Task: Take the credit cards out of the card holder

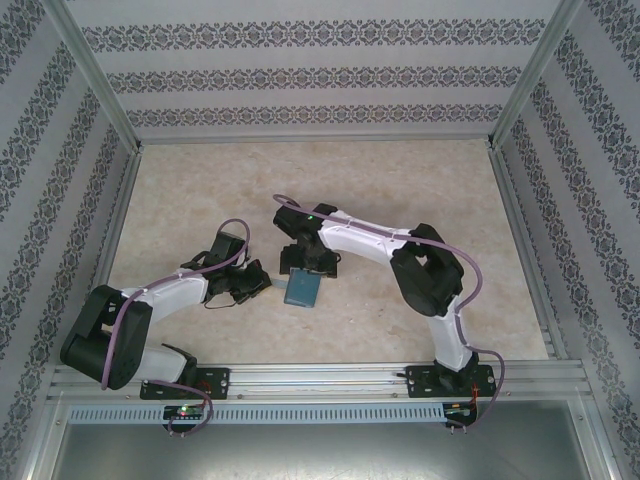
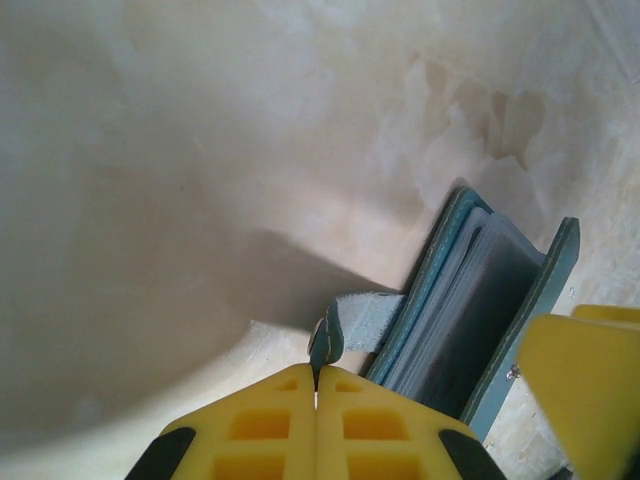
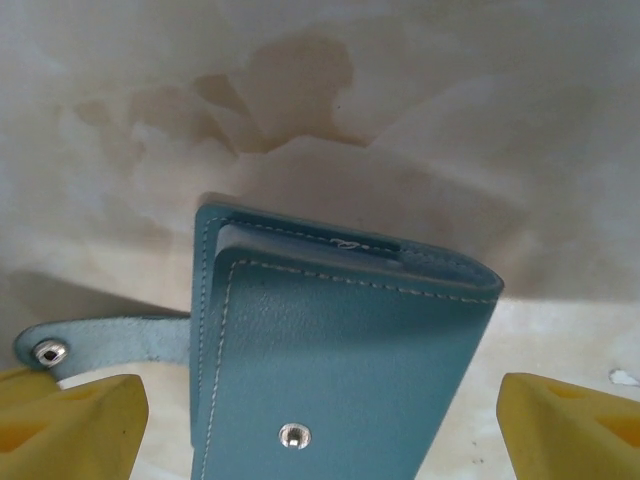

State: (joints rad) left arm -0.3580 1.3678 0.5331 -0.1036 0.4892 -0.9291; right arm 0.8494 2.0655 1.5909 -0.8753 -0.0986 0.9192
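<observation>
Clenched tight, my left gripper has its two yellow fingers pressed flat together. Nipped in the seam at their tips is the end of the closure strap of the card holder. The strap runs from those fingertips ahead and to the right, to the teal wallet just beyond. Seen from there, the wallet's long edge slants away up and to the right. Its two covers stand slightly parted toward me, with grey-blue inner pockets between them. Whether credit cards sit in those pockets I cannot tell.

My right gripper is released, its fingers spread wide to either side of the wallet, with bare table showing in the gap on each side. Between them the folded spine lies toward the right finger. The strap side, with its metal snap, points past the left finger. Spine and open edge both run straight away from my palm. A snap stud sits on the upper cover, close to my palm.

From above, the wallet lies between both grippers on the marbled beige table. My left gripper is at its left edge and my right gripper over its far edge.
</observation>
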